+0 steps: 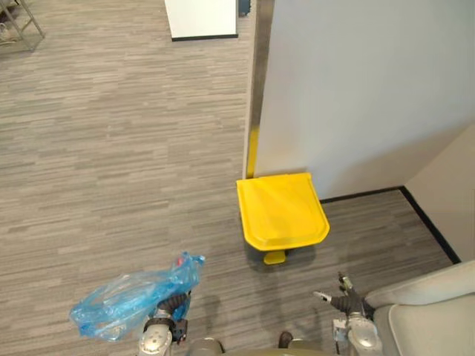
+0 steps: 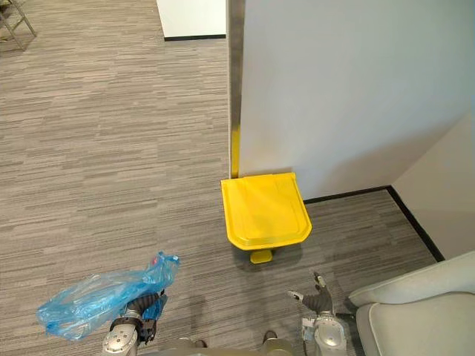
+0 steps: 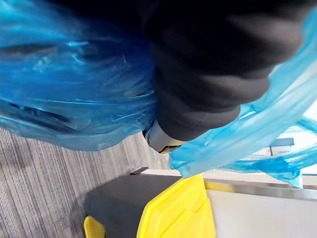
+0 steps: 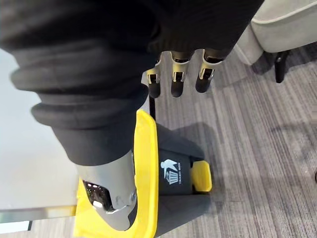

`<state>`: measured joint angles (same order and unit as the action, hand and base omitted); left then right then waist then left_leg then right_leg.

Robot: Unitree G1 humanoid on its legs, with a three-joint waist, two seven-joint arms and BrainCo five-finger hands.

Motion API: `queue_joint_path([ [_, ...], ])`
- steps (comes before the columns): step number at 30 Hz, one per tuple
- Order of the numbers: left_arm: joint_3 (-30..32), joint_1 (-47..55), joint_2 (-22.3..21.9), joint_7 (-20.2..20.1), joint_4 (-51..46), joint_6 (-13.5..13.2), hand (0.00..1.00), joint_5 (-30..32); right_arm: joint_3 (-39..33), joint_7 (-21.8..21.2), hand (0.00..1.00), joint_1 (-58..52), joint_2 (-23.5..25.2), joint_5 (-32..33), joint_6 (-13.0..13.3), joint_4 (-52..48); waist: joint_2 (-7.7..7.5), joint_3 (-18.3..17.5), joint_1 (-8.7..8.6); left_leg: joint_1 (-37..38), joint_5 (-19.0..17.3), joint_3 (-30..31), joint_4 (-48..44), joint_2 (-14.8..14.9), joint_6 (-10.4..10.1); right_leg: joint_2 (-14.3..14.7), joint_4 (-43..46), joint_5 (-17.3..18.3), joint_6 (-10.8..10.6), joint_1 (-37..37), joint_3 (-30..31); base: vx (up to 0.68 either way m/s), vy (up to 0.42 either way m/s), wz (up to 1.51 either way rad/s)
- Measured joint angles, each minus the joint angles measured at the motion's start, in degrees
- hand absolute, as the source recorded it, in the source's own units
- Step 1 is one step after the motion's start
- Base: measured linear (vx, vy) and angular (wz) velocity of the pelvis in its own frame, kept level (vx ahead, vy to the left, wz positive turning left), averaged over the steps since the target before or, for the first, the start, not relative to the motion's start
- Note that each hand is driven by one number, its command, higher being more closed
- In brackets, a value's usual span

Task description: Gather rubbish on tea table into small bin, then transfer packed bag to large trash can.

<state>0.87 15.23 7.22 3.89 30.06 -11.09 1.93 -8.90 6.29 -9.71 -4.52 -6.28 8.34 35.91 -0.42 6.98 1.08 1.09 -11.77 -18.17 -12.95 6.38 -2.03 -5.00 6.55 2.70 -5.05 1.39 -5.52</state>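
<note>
We stand on a grey streaked carpet floor (image 1: 111, 148) that runs across the room. Ahead, a plain pale grey wall panel (image 1: 364, 89) ends in an upright brushed metal edge strip (image 1: 257, 89), and a black skirting board (image 1: 364, 195) follows its foot to a beige side wall (image 1: 453, 185). We see a light grey upholstered seat (image 1: 434, 311) at our right, a white panel with a dark base (image 1: 200, 18) far ahead, and thin metal frame legs (image 1: 18, 26) far left.
</note>
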Motion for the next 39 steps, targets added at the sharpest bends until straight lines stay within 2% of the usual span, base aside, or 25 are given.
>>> queue_joint_path([
  [2, 0.2, 0.0, 0.0, 0.1, 0.2, 0.0, 1.0, 0.0, 0.5, 0.0, 0.0, 1.8, -0.6, 0.0, -0.1, 1.1, -0.12, 0.1, -0.01, -1.0, -0.4, -0.6, -0.8, 0.2, -0.1, 0.2, 0.5, -0.2, -0.1, 1.4, 1.1, -0.06, -0.011, -0.32],
  [4, 0.1, -0.1, -0.1, 0.0, 0.2, 0.0, 1.0, 0.0, 0.6, 0.2, 0.0, 3.1, -0.9, 0.0, -0.2, 1.1, -0.17, 0.3, 0.08, -3.0, -3.0, -0.6, -4.8, 0.9, 0.3, 0.1, 4.6, 1.6, -0.3, 4.0, 2.0, -0.05, 0.023, -0.25],
  [6, -0.4, -0.3, 0.0, 0.0, -0.1, 0.1, 1.0, -0.1, 0.6, 0.3, 0.0, 3.9, -1.0, 0.0, -0.2, 0.8, -0.83, 1.4, -0.01, -3.1, -6.9, -0.4, -9.0, 1.4, 0.5, -1.0, 12.8, 5.5, -0.5, 6.2, 2.4, -0.03, 0.046, -0.09],
  [8, -0.7, -0.9, -0.2, 0.1, -0.5, 0.1, 1.0, -0.1, 0.6, 0.4, 0.0, 3.6, -0.9, 0.0, -0.3, -0.4, -0.59, 3.6, -0.12, -1.3, -9.8, 0.5, -11.7, 1.2, 2.3, -2.1, 29.5, 7.0, -0.1, 12.7, 1.4, 0.01, 0.023, 0.04],
  [9, -0.7, -1.1, 0.1, 0.3, -0.6, 0.2, 1.0, -0.2, 0.6, 0.6, 0.0, 3.3, -0.8, 0.0, -0.6, -0.6, -0.43, 4.3, -0.16, -0.4, -11.4, 1.0, -13.7, 1.9, 3.2, -2.2, 30.9, 8.4, 0.8, 16.2, 0.4, 0.05, 0.043, 0.09],
  [10, -1.1, -1.4, 0.1, 0.5, -0.9, 0.2, 1.0, -0.2, 0.6, 0.9, 0.0, 3.2, -0.8, 0.0, -0.8, -0.8, -0.59, 4.7, -0.13, -0.2, -12.2, 1.4, -14.8, 2.2, 3.2, -2.3, 29.6, 8.5, 0.7, 17.4, -0.6, 0.11, 0.012, 0.24],
  [11, -1.3, -2.0, 0.7, 0.7, -1.0, 0.2, 1.0, -0.2, 0.5, 1.2, 0.0, 3.2, -0.8, 0.0, -0.9, -0.8, -0.85, 5.0, -0.07, -0.3, -13.6, 2.4, -16.6, 2.6, 3.2, -2.2, 26.1, 7.6, 0.2, 19.0, -1.8, 0.16, -0.038, 0.48],
  [12, -1.5, -3.3, 1.4, 1.0, -0.9, 0.2, 1.0, -0.2, 0.4, 1.3, 0.0, 3.2, -1.0, 0.1, -1.0, -0.8, -1.3, 5.8, -0.25, -0.3, -16.1, 4.1, -19.7, 2.8, 2.9, -2.5, 16.9, 3.7, -0.5, 21.1, -3.5, 0.18, -0.053, 0.5],
  [13, -1.5, -3.7, 1.5, 1.1, -0.9, 0.2, 1.0, -0.2, 0.4, 1.3, 0.0, 3.2, -1.1, 0.1, -1.0, -0.8, -1.36, 6.1, -0.32, -0.2, -16.7, 4.4, -20.4, 2.9, 2.9, -2.7, 15.0, 2.7, -0.9, 21.3, -4.0, 0.21, -0.08, 0.71],
  [14, -1.4, -5.0, 1.5, 1.3, -0.7, 0.3, 1.0, -0.2, 0.3, 1.4, 0.0, 3.0, -1.5, 0.2, -1.1, -0.5, -1.62, 7.1, -0.41, -0.3, -18.5, 5.7, -23.0, 2.9, 2.3, -3.9, 8.7, 0.2, -2.4, 22.1, -6.0, 0.23, -0.116, 0.82],
  [15, -1.3, -6.1, 1.6, 1.6, -0.5, 0.5, 1.0, -0.2, 0.3, 1.4, 0.0, 3.0, -2.4, 0.2, -1.4, -0.2, -1.2, 8.6, -0.43, 1.1, -21.1, 7.8, -25.8, 3.0, 0.9, -4.3, 7.0, 0.0, -2.7, 22.1, -7.2, 0.27, -0.137, 0.87],
  [16, -1.3, -6.4, 1.8, 1.8, -0.3, 0.5, 1.0, -0.2, 0.3, 1.4, 0.0, 2.9, -2.6, 0.2, -1.5, 0.0, -1.16, 9.0, -0.43, 2.0, -22.2, 8.7, -26.4, 3.0, 0.4, -4.3, 6.7, 0.0, -2.7, 21.8, -6.9, 0.37, -0.175, 0.8],
  [17, -1.3, -6.8, 1.4, 2.5, 0.4, 0.7, 1.0, -0.2, -0.2, 1.4, 0.0, 2.9, -3.8, 0.2, -1.9, 0.3, 0.64, 9.7, -0.48, 4.2, -25.1, 10.7, -27.2, 4.3, -0.5, -3.4, 9.0, -3.9, -2.6, 21.4, -5.8, 0.47, -0.184, 0.59],
  [18, -1.3, -7.8, 0.8, 2.7, 0.5, 0.8, 1.0, -0.3, -1.7, 1.3, 0.0, 3.0, -4.8, 0.2, -2.1, 0.3, 2.58, 10.0, -0.49, 5.1, -26.4, 13.2, -26.3, 6.1, -2.2, -1.8, 15.1, -1.9, -4.1, 22.6, -5.3, 0.49, -0.187, 0.59],
  [19, -1.4, -8.5, 1.2, 2.7, 0.5, 0.8, 1.0, -0.3, -2.7, 1.3, 0.0, 3.0, -4.8, 0.2, -2.0, 0.4, 3.03, 10.0, -0.45, 5.5, -26.5, 13.9, -25.2, 6.4, -2.5, -1.9, 18.5, 0.0, -3.9, 23.8, -5.1, 0.61, -0.234, 0.68],
  [20, -1.4, -9.6, 1.7, 2.7, 0.5, 0.8, 1.0, -0.3, -4.9, 1.5, 0.0, 2.1, -4.3, 0.5, -1.7, 0.6, 3.26, 10.1, -0.88, 8.0, -25.7, 15.7, -20.5, 7.0, -3.8, -1.9, 25.8, 5.7, -1.9, 25.7, -5.1, 0.64, -0.25, 0.78],
  [21, -0.8, -9.9, 1.9, 2.8, 0.6, 0.6, 1.0, -0.2, -6.0, 1.2, 0.0, 1.8, -4.1, 1.3, -2.5, 0.4, 3.37, 9.7, -1.47, 9.9, -22.8, 17.2, -18.0, 8.1, -4.6, -1.6, 29.1, 9.4, -1.4, 25.6, -6.3, 0.67, -0.277, 0.66],
  [22, -0.6, -10.0, 2.0, 2.8, 0.6, 0.6, 1.0, -0.2, -6.6, 1.2, 0.0, 2.2, -3.8, 1.3, -2.8, 0.7, 3.38, 9.7, -1.5, 9.4, -21.3, 18.1, -19.4, 9.0, -4.0, -1.3, 30.2, 10.3, -0.8, 25.6, -7.1, 0.55, -0.283, 0.21],
  [24, -0.7, -12.5, 2.4, 2.7, 1.6, 0.6, 1.0, -0.2, -6.9, 1.2, 0.0, 4.6, -2.6, 1.9, -3.3, 1.2, 3.48, 9.6, -1.4, 4.9, -14.6, 19.9, -25.0, 12.2, -5.5, 1.4, 28.4, 10.7, 1.4, 24.9, -9.2, 0.42, -0.314, -0.07],
  [25, -0.9, -13.3, 2.3, 2.6, 2.1, 0.6, 1.0, -0.2, -6.9, 1.2, 0.0, 5.2, -2.2, 2.0, -3.4, 1.3, 3.35, 9.5, -1.46, 4.6, -13.2, 19.8, -24.2, 12.6, -5.7, 1.8, 27.3, 10.6, 1.5, 24.4, -9.6, 0.29, -0.251, 0.12],
  [27, -2.0, -15.0, 2.0, 2.2, 2.5, 0.5, 1.0, -0.2, -5.5, 0.8, 0.0, 7.4, -1.4, 3.6, -3.1, 1.2, 3.14, 9.4, -3.08, 5.1, -9.9, 19.5, -18.8, 13.4, -6.0, 2.2, 23.2, 9.8, 2.8, 23.1, -11.2, 0.18, -0.154, 0.3],
  [31, -2.1, -15.2, 2.2, 1.0, 2.5, 0.1, 1.0, -0.2, 2.2, -0.2, 0.0, 10.9, -1.3, 3.6, -2.8, -1.0, 2.71, 9.1, -3.11, 3.0, -9.6, 19.0, -15.9, 13.7, -6.4, 1.9, 21.5, 8.3, 3.0, 24.8, -11.9, -0.02, -0.038, 0.19],
  [33, -3.0, -15.0, 2.4, 1.0, 2.4, -0.5, 1.0, -0.1, 8.6, -0.5, 0.0, 14.0, -0.3, 3.4, -1.8, -3.5, 2.49, 9.0, -1.27, 0.6, -9.6, 17.8, -15.5, 13.7, -6.4, 1.7, 21.2, 7.1, 3.1, 27.1, -11.7, -0.14, -0.037, 0.07],
  [35, -3.3, -15.0, 2.4, 1.0, 2.2, -0.7, 1.0, 0.0, 12.1, -0.5, 0.0, 17.6, 0.3, 3.4, -1.4, -3.5, 2.55, 8.9, -0.29, -0.1, -9.6, 17.7, -14.2, 13.8, -6.4, 1.8, 21.2, 6.7, 3.0, 28.4, -11.7, -0.14, -0.088, 0.12],
  [39, -6.0, -14.8, 2.5, 1.1, 1.7, -0.7, 1.0, 0.0, 14.2, 0.5, 0.0, 28.7, 0.6, 3.3, -0.8, -2.9, 3.55, 8.6, -0.05, -1.3, -9.7, 18.0, -6.7, 14.9, -6.7, 1.9, 21.5, 7.0, 2.3, 31.5, -13.5, -0.17, -0.164, 0.4],
])
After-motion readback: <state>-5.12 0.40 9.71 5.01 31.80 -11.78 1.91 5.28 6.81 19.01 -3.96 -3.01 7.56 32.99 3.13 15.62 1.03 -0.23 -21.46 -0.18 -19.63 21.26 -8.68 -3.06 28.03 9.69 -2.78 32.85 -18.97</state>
